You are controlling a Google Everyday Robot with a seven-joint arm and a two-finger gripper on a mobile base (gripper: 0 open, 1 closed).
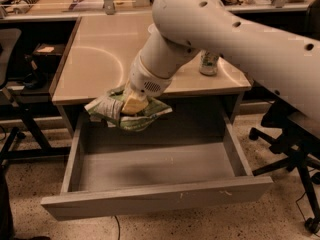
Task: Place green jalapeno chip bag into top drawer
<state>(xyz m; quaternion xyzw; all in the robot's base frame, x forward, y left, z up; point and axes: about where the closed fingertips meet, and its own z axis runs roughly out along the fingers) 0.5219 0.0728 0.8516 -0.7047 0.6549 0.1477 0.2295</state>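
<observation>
The green chip bag [111,109] hangs crumpled above the far left part of the open drawer [160,200], at the near edge of the desk [95,59]. The gripper [134,104] pinches its middle, fingers drawn narrow. A can [209,63] stands on the desk, well right.

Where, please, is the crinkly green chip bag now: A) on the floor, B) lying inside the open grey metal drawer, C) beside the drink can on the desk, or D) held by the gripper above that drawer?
D: the gripper clamps the crinkly green chip bag in the air at the front edge of the desk, over the open grey metal drawer.
</observation>
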